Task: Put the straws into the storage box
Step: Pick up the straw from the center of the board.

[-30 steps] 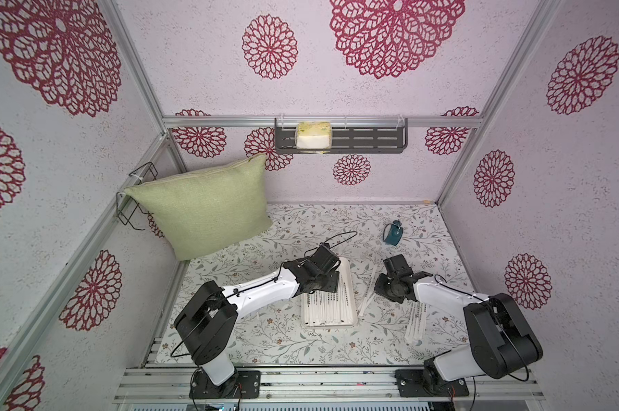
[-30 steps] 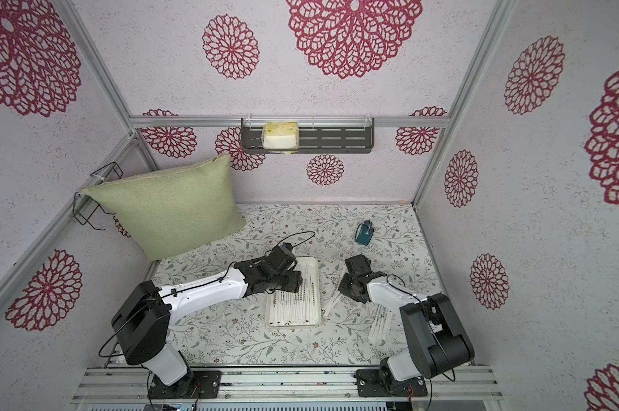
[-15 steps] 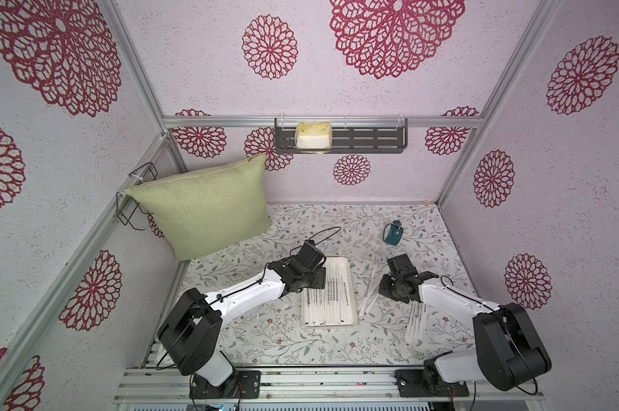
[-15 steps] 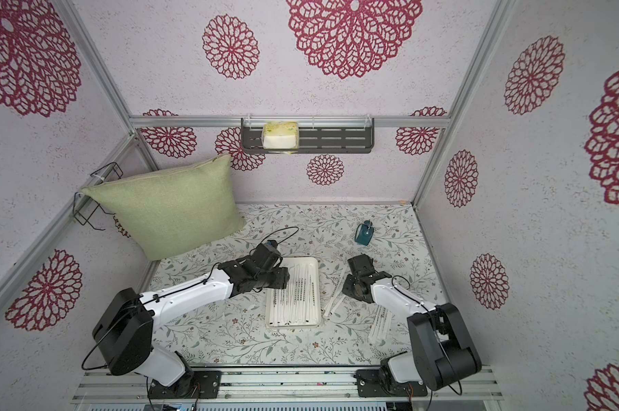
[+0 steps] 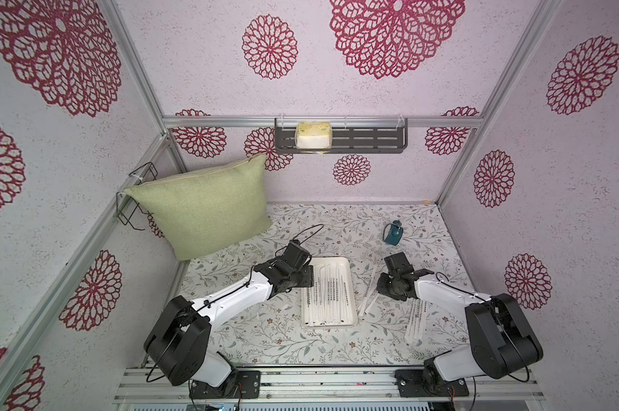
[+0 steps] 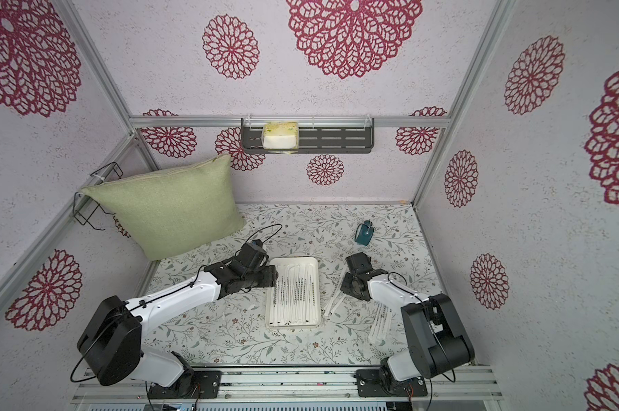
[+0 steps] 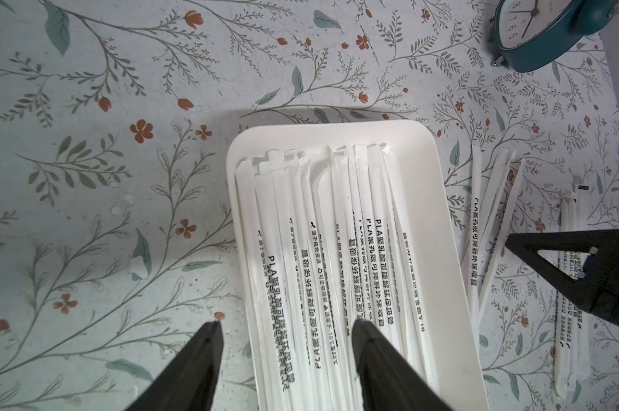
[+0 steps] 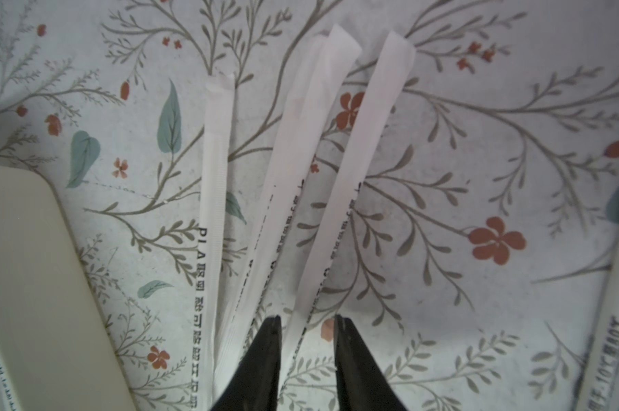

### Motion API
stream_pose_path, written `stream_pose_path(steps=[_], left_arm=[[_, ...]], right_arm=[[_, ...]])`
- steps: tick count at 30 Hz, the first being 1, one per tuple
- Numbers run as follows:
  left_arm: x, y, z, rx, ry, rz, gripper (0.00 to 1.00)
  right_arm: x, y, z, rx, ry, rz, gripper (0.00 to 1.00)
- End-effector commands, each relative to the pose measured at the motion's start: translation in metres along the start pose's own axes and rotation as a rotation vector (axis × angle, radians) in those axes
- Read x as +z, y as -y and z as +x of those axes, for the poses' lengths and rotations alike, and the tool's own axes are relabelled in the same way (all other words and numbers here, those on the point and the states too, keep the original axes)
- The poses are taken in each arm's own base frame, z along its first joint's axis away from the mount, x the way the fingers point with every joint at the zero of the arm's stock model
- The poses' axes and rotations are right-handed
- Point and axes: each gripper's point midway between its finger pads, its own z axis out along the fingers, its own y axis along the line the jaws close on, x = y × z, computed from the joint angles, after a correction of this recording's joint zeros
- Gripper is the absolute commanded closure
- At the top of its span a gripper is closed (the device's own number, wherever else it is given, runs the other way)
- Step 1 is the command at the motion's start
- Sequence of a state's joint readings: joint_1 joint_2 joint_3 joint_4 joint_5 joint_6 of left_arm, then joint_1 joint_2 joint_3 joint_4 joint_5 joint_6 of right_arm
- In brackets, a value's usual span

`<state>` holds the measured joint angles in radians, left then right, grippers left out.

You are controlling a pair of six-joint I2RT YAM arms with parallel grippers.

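1. On the floral tablecloth (image 5: 265, 338), between walls papered with red rosettes, the storage box (image 5: 340, 262) is set at the centre, and most of the straws (image 5: 327, 295) are laid lengthwise in it.
2. Four loose straws (image 5: 366, 302) are fanned on the cloth just beside the box's right rim; a further bunch (image 5: 416, 320) lies near the right arm's base.
3. The right gripper (image 8: 306, 320) is held low over the fan, jaws narrowly parted with one straw between them, not yet pinched.
4. The jaws are best closed squarely on that single wrapper, so that its neighbours are not dragged along.
5. The left gripper (image 7: 286, 325) is spread wide and empty over the box's left rim; it is best moved clear of the drop path.
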<state>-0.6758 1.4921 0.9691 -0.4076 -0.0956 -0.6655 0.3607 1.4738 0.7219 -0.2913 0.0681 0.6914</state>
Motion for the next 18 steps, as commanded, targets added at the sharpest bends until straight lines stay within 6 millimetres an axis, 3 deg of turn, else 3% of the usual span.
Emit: stream_pose_path(steps=[1, 6, 11, 15, 18], left_arm=[[-0.006, 0.003, -0.008, -0.013, 0.035, 0.019, 0.35], [-0.007, 0.002, -0.009, -0.012, 0.042, 0.017, 0.35], [-0.006, 0.0, -0.009, -0.008, 0.042, 0.013, 0.35], [-0.01, -0.005, -0.012, -0.018, 0.05, 0.002, 0.35], [-0.016, -0.016, -0.014, -0.051, 0.068, -0.018, 0.35]], right_arm=[[0.007, 0.007, 0.001, 0.017, 0.001, 0.023, 0.69], [0.005, 0.026, 0.008, -0.005, -0.002, 0.077, 0.78], [-0.018, 0.024, -0.004, -0.047, 0.035, 0.08, 0.89], [-0.054, -0.006, -0.021, -0.089, 0.079, 0.018, 0.91], [-0.079, -0.053, -0.019, -0.138, 0.089, -0.081, 0.91]])
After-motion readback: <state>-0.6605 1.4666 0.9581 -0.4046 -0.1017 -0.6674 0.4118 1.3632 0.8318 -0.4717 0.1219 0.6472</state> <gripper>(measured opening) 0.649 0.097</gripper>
